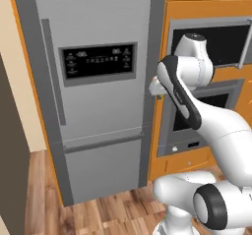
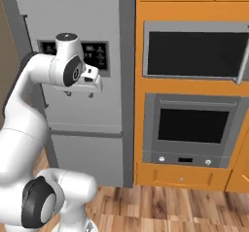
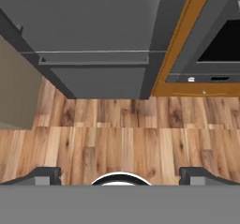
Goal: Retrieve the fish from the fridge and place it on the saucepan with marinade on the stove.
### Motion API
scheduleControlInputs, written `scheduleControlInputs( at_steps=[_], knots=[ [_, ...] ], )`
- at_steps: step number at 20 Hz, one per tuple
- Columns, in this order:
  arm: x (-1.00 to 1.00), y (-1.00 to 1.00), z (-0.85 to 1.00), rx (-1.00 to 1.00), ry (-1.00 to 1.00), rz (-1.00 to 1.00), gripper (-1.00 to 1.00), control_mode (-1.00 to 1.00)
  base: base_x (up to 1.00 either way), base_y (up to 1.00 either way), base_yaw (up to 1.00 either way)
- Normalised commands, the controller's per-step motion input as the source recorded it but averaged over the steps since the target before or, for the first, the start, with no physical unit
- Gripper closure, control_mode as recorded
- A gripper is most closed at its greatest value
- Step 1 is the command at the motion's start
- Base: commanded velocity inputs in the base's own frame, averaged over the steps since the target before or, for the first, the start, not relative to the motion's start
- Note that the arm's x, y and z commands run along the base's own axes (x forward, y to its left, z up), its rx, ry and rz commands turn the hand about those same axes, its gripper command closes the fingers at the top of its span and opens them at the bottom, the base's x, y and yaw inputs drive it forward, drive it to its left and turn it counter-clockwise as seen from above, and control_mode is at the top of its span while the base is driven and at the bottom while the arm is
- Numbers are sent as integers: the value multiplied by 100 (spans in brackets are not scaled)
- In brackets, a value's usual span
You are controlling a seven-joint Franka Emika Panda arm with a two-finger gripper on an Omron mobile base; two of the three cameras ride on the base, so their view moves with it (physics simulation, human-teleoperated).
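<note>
Fridge (image 1: 98,96) of brushed grey steel, tall and flat-fronted, doors shut; long vertical bar handle (image 1: 53,72) at its left edge, glossy black display panel (image 1: 98,63) set in the upper door, thin seam above the lower drawer. Fish hidden, nowhere on show with the doors closed. Gripper (image 2: 78,94) raised in front of the upper door, just right of the panel, pointing down at the floor; small dark fingertips (image 3: 44,175) spread fully apart at the bottom corners of the hand view, gripping nothing. Orange cabinetry (image 2: 187,85) beside the fridge, smooth and matte, framing two black-windowed wall ovens (image 2: 193,124) with grey metal surrounds. Wooden plank floor (image 3: 117,134) below, warm brown with streaky grain.
</note>
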Motion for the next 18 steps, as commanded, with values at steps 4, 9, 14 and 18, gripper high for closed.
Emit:
scheduleControlInputs(
  at_steps=[4, 9, 14, 18],
  knots=[
    [0, 0, 0, 0, 0, 0, -100, 100, -43, 47, 6],
    [0, 0, 0, 0, 0, 0, -100, 100, -63, 43, 8],
    [0, 0, 0, 0, 0, 0, -100, 100, -12, 44, 10],
    [0, 0, 0, 0, 0, 0, -100, 100, 14, 40, 9]
  ],
)
